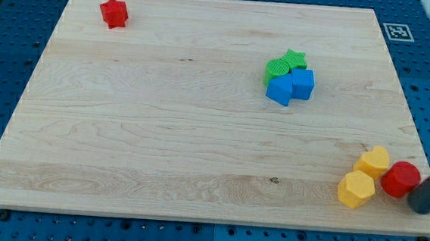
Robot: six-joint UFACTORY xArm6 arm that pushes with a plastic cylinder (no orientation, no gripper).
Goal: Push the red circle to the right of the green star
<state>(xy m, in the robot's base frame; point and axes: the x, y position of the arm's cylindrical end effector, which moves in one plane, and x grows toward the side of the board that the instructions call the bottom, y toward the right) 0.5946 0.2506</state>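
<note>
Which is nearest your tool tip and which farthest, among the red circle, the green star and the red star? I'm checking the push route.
From my tip at the view's bottom right:
1. Red circle, right beside the tip, on its left.
2. Green star, mid-board toward the top, joined to the blue blocks.
3. Red star, top-left corner.

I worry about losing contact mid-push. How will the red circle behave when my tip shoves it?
The red circle looks like a squat flat-bottomed disc, so it should slide, not tip. Its round side may slip off my tip, which sits at its lower right. The yellow blocks touching its left could get dragged along.
</note>
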